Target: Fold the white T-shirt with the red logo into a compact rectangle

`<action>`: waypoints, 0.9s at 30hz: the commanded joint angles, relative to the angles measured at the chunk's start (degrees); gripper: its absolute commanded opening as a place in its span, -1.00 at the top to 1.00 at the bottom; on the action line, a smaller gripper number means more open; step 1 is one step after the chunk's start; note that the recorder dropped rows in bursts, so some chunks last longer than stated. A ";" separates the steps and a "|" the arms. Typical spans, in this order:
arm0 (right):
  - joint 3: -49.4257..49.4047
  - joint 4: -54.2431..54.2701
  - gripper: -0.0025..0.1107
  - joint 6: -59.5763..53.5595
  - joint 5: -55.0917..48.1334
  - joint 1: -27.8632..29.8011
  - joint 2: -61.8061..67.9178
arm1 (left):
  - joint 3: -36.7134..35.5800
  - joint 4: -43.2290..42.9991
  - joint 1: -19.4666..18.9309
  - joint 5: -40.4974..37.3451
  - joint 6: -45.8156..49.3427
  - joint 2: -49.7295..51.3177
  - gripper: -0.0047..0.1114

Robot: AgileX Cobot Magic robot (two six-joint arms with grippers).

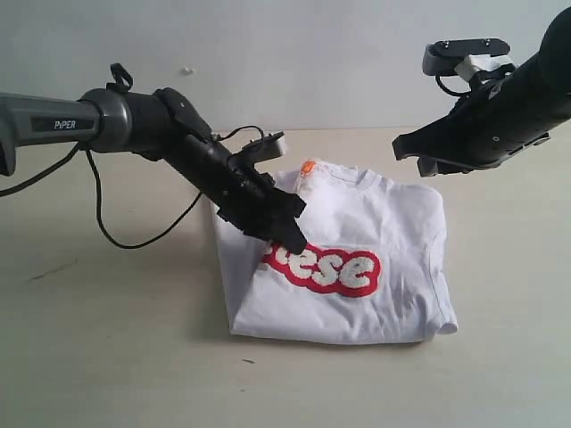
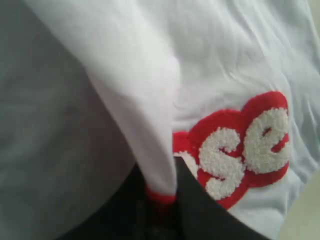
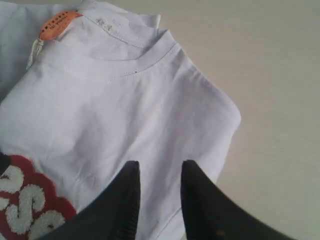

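Beige tabletop point(image 1: 89, 357), pale wall point(image 1: 312, 53) (white T-shirt point(image 1: 384, 223) mid-table).

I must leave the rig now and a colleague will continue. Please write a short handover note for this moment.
Left gripper: shut on a fold of the white T-shirt, at the left end of the red logo.
Right gripper: open, empty, above the shirt near its right shoulder.
Shirt: flat on the table, orange neck tag at the far edge; only "ese" shows.
Done: only the right side looks folded in.
Left: finish this fold, then fold to a compact rectangle.
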State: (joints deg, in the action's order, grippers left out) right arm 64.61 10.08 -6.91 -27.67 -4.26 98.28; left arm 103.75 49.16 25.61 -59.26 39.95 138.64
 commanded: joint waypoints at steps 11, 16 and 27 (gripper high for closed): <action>-3.23 0.26 0.43 -1.96 3.81 0.26 -0.19 | 0.35 -0.63 -2.38 2.23 2.43 -10.57 0.92; -3.65 0.26 0.43 -1.96 5.50 0.26 -0.19 | -3.08 -9.20 -3.85 3.92 -11.62 -15.26 0.92; -3.65 0.37 0.43 -1.96 5.00 0.26 -0.19 | -20.24 -26.86 -9.21 22.46 -31.94 -18.07 0.88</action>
State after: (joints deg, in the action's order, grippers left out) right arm 61.16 10.34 -8.44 -23.14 -4.26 98.28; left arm 85.45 22.94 17.32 -39.18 9.41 120.01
